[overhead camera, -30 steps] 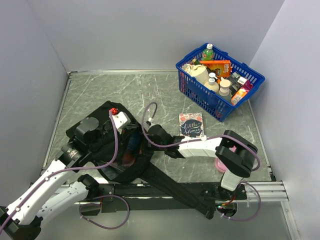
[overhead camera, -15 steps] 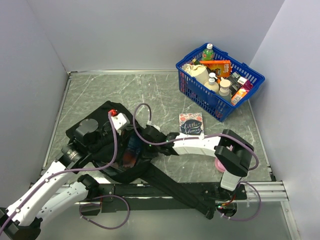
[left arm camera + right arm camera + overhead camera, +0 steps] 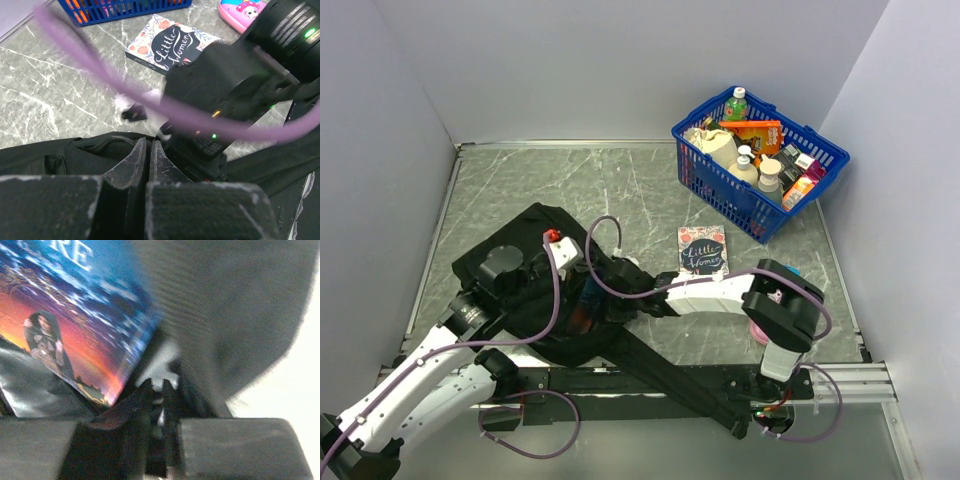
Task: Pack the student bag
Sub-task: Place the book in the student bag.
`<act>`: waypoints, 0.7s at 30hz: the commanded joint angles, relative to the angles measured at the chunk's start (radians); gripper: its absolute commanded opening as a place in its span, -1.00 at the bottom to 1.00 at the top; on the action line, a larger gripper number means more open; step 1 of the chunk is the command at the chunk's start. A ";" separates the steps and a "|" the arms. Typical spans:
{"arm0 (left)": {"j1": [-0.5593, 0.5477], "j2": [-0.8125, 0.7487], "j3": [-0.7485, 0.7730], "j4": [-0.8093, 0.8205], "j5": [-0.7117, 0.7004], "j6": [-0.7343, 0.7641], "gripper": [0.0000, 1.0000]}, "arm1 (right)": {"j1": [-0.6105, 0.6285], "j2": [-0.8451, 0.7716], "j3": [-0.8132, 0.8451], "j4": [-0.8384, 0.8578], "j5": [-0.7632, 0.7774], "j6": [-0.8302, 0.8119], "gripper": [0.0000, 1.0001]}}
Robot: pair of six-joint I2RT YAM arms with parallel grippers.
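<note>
The bag (image 3: 535, 222) lies near the table's (image 3: 620, 180) near left corner. The left gripper (image 3: 148, 147) is pinched together on its rim, holding the mouth up. The right gripper (image 3: 156, 387) sits inside, jaws slightly apart, beside a book (image 3: 65, 315). Backing out, it may snag fabric or drag the book. If the rim slips, the mouth would close on it.
</note>
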 commanded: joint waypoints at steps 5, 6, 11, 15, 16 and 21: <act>-0.004 0.008 0.044 0.077 0.032 -0.024 -0.98 | 0.026 0.157 0.161 0.240 -0.071 0.006 -0.74; -0.003 0.010 0.047 0.083 0.034 -0.029 -0.98 | 0.027 0.160 0.158 0.289 -0.071 0.021 -0.74; -0.003 0.014 0.061 0.086 0.045 -0.033 -0.98 | 0.015 0.160 0.141 0.572 -0.052 0.112 -0.79; -0.003 0.013 0.070 0.086 0.045 -0.035 -0.98 | 0.003 0.173 0.120 0.756 -0.023 0.161 -0.80; -0.004 0.011 0.075 0.086 0.043 -0.033 -0.98 | 0.001 0.184 0.114 0.791 -0.010 0.169 -0.80; -0.003 -0.004 0.054 0.022 -0.001 -0.001 -0.98 | -0.031 0.258 0.095 0.961 0.021 0.290 -0.77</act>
